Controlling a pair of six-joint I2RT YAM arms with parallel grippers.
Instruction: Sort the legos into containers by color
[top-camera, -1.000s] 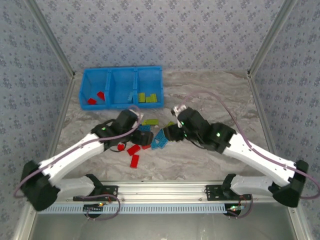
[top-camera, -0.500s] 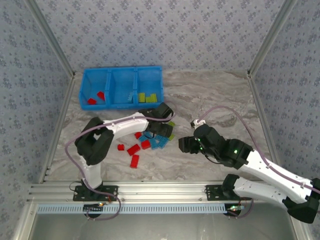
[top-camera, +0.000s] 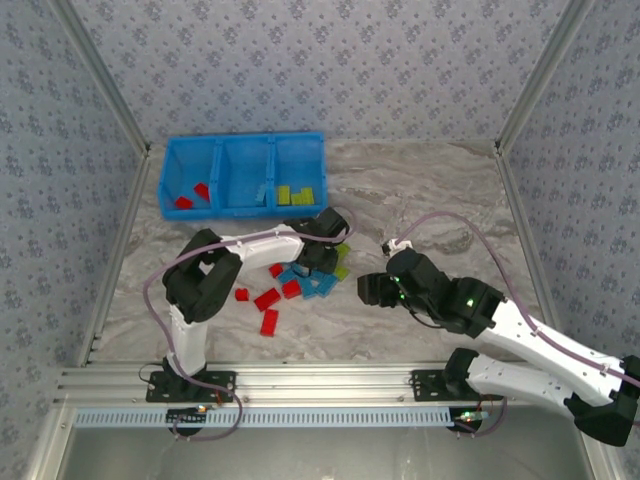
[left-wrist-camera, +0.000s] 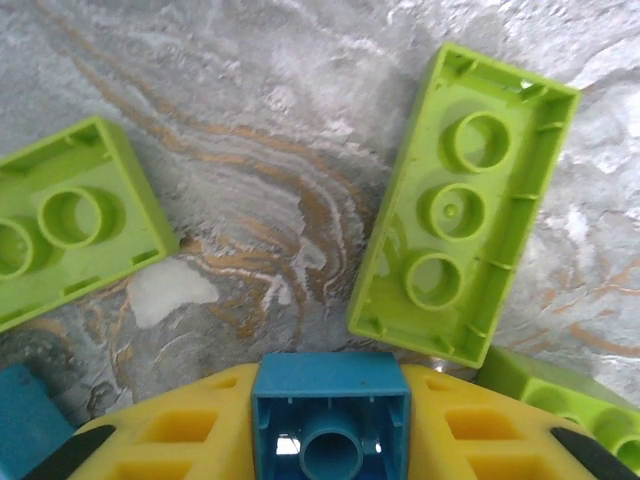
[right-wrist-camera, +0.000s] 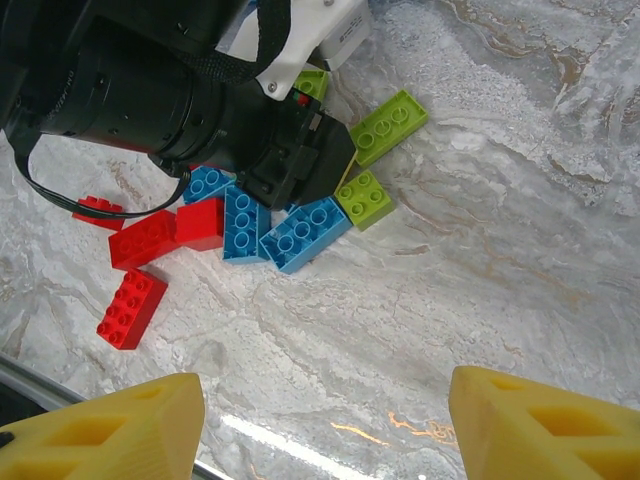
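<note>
My left gripper (left-wrist-camera: 330, 388) is shut on a light blue lego brick (left-wrist-camera: 330, 415), held just above the table with its hollow underside facing the camera. Yellow-green bricks (left-wrist-camera: 465, 205) (left-wrist-camera: 60, 220) lie upside down beyond it. In the top view the left gripper (top-camera: 322, 255) sits at the right edge of the loose pile, with red (top-camera: 267, 298), blue (top-camera: 312, 285) and green (top-camera: 342, 270) bricks around it. My right gripper (top-camera: 368, 290) is open, to the right of the pile, its fingers (right-wrist-camera: 545, 420) over bare table. The blue containers (top-camera: 245, 140) stand at the back left.
The left bin holds red bricks (top-camera: 190, 197), the right bin green ones (top-camera: 295, 195). The left arm's black wrist (right-wrist-camera: 180, 100) looms over the pile's far side. More red bricks (right-wrist-camera: 130, 305) and blue bricks (right-wrist-camera: 305, 232) lie near the front. Bare marble stretches right of the pile.
The right gripper has pulled back from the pile toward the right. The left gripper has shifted from the pile's left side to its right edge and the arm has folded.
</note>
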